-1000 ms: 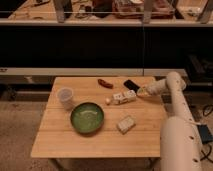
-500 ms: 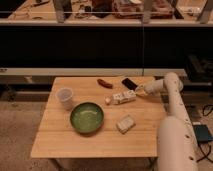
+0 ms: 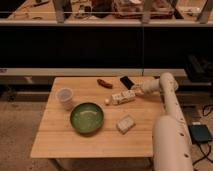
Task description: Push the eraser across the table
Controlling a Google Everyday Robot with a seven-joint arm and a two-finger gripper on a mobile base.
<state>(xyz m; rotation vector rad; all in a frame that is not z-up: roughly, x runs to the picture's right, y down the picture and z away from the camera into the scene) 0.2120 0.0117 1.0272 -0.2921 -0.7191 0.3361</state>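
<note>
On the far right part of the table point(image 3: 65, 142), seen from the single camera view, we find the eraser point(image 3: 127, 82), a flat black block lying near the far edge. Just near of it lies the long white box point(image 3: 123, 97), and the gripper point(image 3: 136, 91) sits at that box's right end, just beside the eraser's near right corner; whether it touches the box as well as the eraser cannot be told, but its fingers are shut. The white arm point(image 3: 169, 107) reaches in from the near right. To the left of the eraser we see a small reddish item point(image 3: 104, 83); a clear cup point(image 3: 65, 97), a green bowl point(image 3: 87, 118) and a pale beige block point(image 3: 125, 124) stand nearer and well apart from it.

We judge the main risk to be contact with the wrong thing: the sweep, already pushing the eraser to the left this low and close, could shove the white box too. A push aimed toward the far side could also carry the eraser off the nearby edge.
</note>
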